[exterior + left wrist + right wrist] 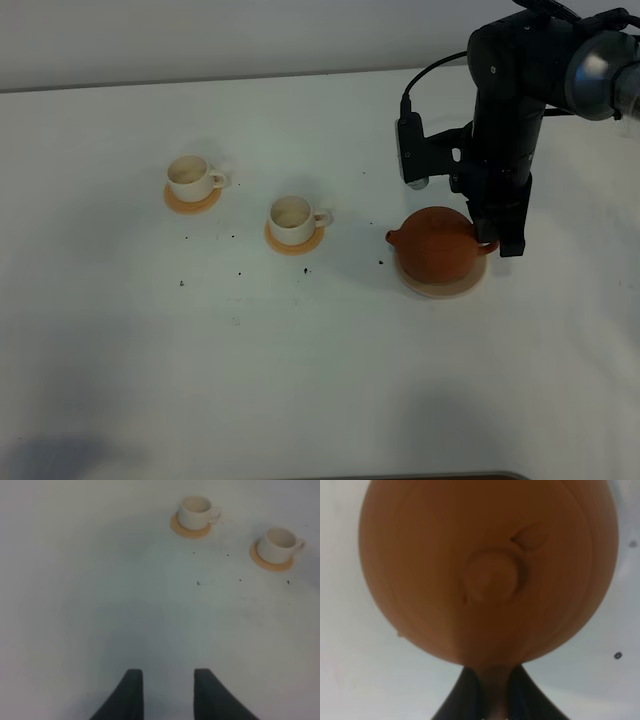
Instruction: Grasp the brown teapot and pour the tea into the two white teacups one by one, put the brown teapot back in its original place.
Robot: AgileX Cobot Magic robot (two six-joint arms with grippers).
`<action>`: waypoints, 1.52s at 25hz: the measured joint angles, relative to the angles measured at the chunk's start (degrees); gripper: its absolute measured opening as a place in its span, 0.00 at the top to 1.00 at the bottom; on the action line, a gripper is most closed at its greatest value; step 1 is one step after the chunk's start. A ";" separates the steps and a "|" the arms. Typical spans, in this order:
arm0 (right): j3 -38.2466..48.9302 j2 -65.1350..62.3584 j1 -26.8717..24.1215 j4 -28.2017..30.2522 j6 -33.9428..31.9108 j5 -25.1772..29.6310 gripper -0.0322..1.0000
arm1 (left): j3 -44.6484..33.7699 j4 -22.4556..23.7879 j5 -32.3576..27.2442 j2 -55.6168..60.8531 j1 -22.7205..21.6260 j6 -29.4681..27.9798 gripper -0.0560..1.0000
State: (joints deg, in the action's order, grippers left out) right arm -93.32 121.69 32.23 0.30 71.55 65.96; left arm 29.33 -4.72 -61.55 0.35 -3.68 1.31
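The brown teapot (433, 243) sits on its pale saucer (440, 288) at the right, spout pointing left. My right gripper (497, 243) reaches down at the pot's right side and is shut on its loop handle. In the right wrist view the teapot (490, 570) with its knobbed lid fills the picture, and the handle runs down between the dark fingers (465, 695). Two white teacups (192, 178) (293, 219) stand on orange coasters to the left. My left gripper (165, 695) hovers open over bare table, with the teacups (196, 512) (279, 545) far ahead of it.
The white table (300, 380) carries a few dark specks between the cups and the teapot. A cable and a camera module (412, 150) hang on the right arm just above the pot. The left arm is out of the exterior view.
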 joint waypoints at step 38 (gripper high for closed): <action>-14.45 5.23 13.55 19.79 -22.71 -5.99 0.88 | 0.00 0.00 0.00 0.00 0.00 0.07 0.71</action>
State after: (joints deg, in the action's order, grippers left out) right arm -107.77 126.92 45.78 20.09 48.84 59.97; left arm 29.33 -4.72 -61.55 0.35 -3.68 1.38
